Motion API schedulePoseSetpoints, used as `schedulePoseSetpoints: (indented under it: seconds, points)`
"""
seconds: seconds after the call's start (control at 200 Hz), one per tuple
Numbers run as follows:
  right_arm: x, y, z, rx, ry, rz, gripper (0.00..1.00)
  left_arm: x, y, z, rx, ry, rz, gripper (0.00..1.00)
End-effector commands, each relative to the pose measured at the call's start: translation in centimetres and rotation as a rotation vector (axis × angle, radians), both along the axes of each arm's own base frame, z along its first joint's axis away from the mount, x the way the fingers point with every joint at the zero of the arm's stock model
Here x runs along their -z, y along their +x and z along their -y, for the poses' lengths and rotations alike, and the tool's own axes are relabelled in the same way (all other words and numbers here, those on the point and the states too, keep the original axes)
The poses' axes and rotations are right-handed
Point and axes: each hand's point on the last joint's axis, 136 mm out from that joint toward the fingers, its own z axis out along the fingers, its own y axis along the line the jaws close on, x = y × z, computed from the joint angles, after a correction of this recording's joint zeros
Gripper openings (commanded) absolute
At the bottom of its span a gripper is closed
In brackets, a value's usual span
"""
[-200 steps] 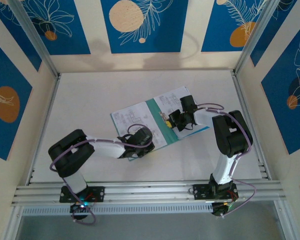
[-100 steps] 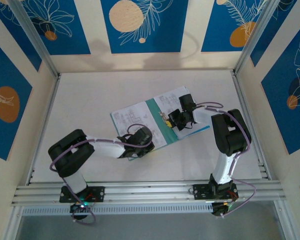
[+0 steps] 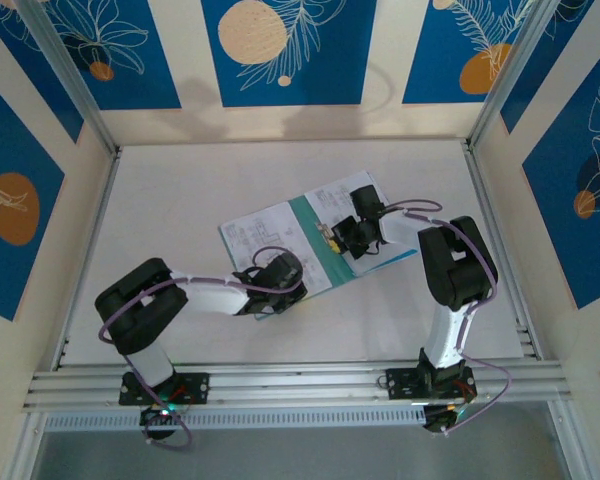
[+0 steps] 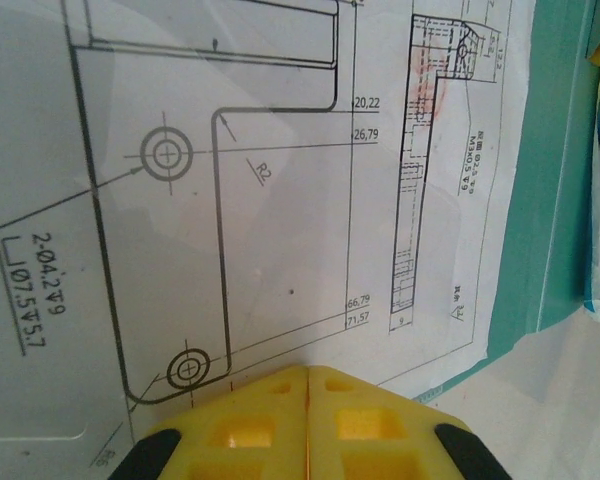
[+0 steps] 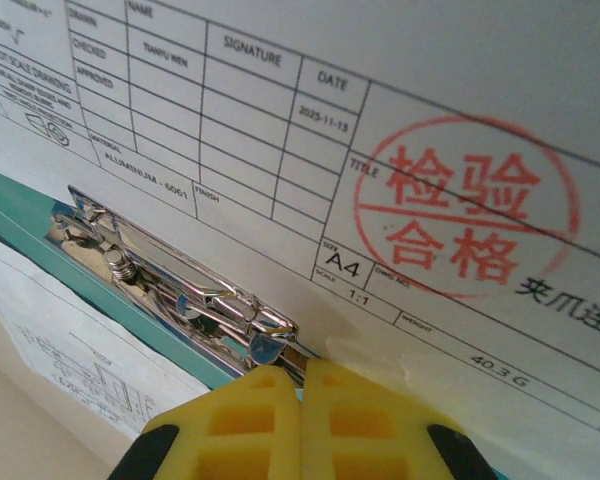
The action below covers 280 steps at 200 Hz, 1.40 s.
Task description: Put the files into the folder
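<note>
The left hand (image 4: 308, 385) is pinched shut, its yellow tips down on the near edge of a white drawing sheet. That sheet is one of the files (image 4: 230, 200), and it lies flat on the open folder (image 4: 555, 200). The right hand (image 5: 300, 378) is shut as well, its tips right against the end of the folder's metal clip (image 5: 170, 280) (whether it actually nips the clip, I cannot tell). Just beyond that clip lies another white sheet bearing a red stamp (image 5: 467, 205). The teal folder sits spread open near the middle of the desk (image 3: 180, 190), with paper on both halves and one hand at each half. Blue-and-cream wall panels (image 3: 280, 50) box the desk in.
</note>
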Motion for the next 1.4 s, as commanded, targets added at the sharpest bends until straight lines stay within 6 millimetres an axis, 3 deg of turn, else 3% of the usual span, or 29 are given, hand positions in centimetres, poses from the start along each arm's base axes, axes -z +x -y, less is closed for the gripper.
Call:
schedulePoseSetpoints:
  seconds: [0.0, 0.52, 1.395]
  points:
    - [9.0, -10.6, 7.5, 0.053, -0.406, -0.427, 0.00, 2.1, -1.3, -2.7, -0.014, 0.099, -0.064, 0.07]
    - [9.1, -11.7, 8.6, 0.016, -0.566, -0.496, 0.00, 2.0, -1.1, -2.7, -0.013, 0.086, -0.063, 0.07]
    - [9.9, -12.4, 7.2, 0.010, -0.570, -0.641, 0.00, 1.9, -0.6, -1.7, 0.011, 0.066, -0.067, 0.07]
